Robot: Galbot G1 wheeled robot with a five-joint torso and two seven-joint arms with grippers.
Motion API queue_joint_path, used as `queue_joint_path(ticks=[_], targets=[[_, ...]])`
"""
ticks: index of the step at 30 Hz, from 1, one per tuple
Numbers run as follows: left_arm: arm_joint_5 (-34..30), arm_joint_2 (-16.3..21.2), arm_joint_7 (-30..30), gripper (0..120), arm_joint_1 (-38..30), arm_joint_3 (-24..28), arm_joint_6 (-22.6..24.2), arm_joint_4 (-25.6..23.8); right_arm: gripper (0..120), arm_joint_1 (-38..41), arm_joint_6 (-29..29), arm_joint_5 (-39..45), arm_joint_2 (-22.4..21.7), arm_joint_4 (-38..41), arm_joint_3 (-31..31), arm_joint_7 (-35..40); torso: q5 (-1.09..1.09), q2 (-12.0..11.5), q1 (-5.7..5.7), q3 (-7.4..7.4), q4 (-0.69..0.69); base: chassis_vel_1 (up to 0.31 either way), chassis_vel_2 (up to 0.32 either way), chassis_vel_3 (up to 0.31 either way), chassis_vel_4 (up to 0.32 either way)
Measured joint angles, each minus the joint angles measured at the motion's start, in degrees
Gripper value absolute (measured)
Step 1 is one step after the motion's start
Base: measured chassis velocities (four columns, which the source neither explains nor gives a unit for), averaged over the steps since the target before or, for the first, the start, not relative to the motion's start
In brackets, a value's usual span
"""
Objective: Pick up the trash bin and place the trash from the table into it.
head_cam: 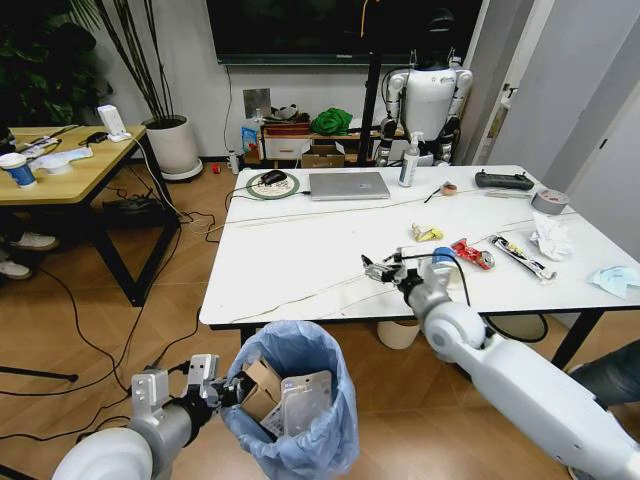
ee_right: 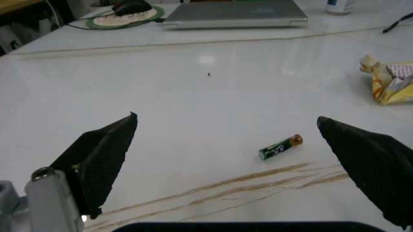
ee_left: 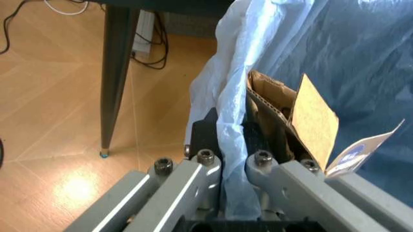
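Observation:
The trash bin (head_cam: 300, 420), lined with a baggy light-blue bag (ee_left: 335, 43), stands on the floor below the table's near edge. My left gripper (head_cam: 226, 389) (ee_left: 233, 141) is shut on its rim. Inside it lie a brown cardboard packet (head_cam: 262, 386) (ee_left: 268, 113) and a white sheet (head_cam: 305, 400). My right gripper (head_cam: 380, 268) (ee_right: 235, 159) hovers open low over the white table (head_cam: 300, 250), with a small battery (ee_right: 281, 146) between its fingers. On the table lie a yellow wrapper (head_cam: 427, 233) (ee_right: 390, 82), a blue-white cup (head_cam: 443, 258), a crushed red can (head_cam: 470, 252), a white tissue (head_cam: 552, 237) and a pale-blue tissue (head_cam: 612, 280).
A silver laptop (head_cam: 348, 185), a mouse on a round pad (head_cam: 272, 181), a pump bottle (head_cam: 409, 160), a black remote (head_cam: 503, 180) and a grey tape roll (head_cam: 549, 201) sit at the table's far side. A wood-topped desk (head_cam: 60, 165) stands left. Cables trail across the floor.

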Motion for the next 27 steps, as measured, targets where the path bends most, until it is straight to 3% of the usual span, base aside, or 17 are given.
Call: queue_joint_path(ticks=[10,22,27], targets=[[0.0,-0.2,0.1,0,-0.2,-0.1,-0.1,-0.1,88,2.0,-1.4,-1.3,3.6,-7.1,-1.4,4.2,0.00,0.0,0.00,0.00,-0.02,0.000,0.000,0.000,0.000],[0.2,-0.6,0.3,0,-0.2,0.0,-0.2,0.0,90,3.3,-1.5,-2.7,5.6,-11.1,-1.7,4.7,0.00,0.0,0.00,-0.01,-0.01,0.000,0.000,0.000,0.000],[0.2,-0.9,0.4,0,-0.3,0.0,-0.3,0.1,70,3.6,-1.6,-2.7,5.9,-12.3,-2.3,4.1,0.01,0.0,0.00,-0.01,-0.01,0.000,0.000,0.000,0.000]])
